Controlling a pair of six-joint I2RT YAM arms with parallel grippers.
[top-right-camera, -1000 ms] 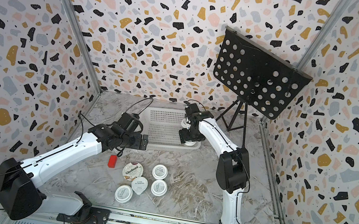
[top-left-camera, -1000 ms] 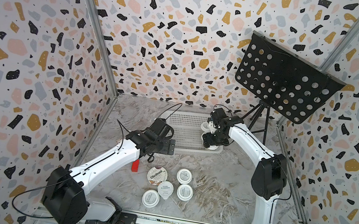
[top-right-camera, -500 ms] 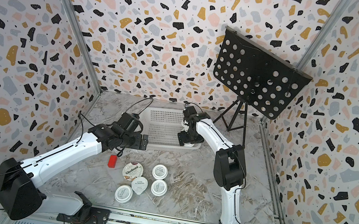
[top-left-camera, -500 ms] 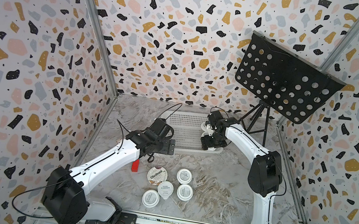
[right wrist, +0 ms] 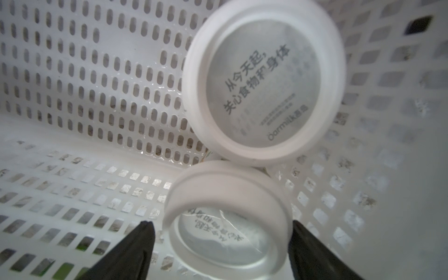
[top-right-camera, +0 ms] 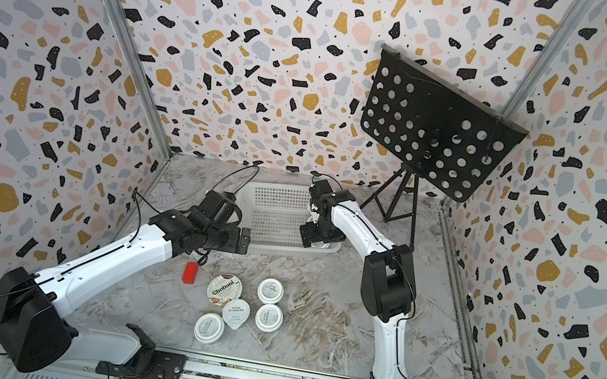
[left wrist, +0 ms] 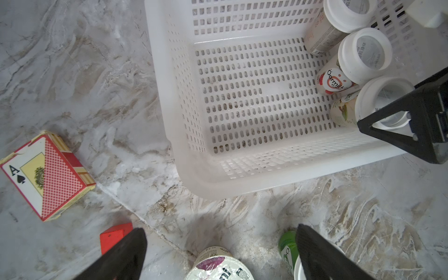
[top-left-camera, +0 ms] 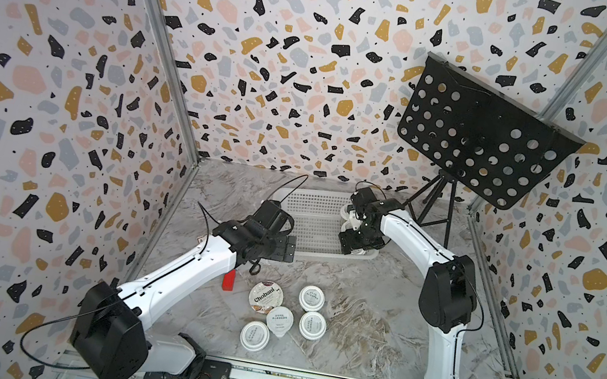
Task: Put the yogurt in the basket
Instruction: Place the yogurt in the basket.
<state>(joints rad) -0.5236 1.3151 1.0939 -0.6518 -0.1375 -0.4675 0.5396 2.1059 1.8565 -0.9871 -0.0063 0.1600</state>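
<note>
The white grid-walled basket holds three white-lidded yogurt cups lined along one short end wall. Five loose cups, including the wider Chobani cup, stand clustered outside, well apart from its near long wall.

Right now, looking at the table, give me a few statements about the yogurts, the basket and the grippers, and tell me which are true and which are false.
1. Five yogurt cups stand on the table outside the basket. True.
2. The basket holds nothing. False: three cups sit at one end of it.
3. The left gripper is shut on the Chobani cup. False: it is open above the table, holding nothing.
4. The red block lies on the table near the Chobani cup. True.
5. The right gripper hangs over the cups on the table. False: it is down in the basket.
</note>
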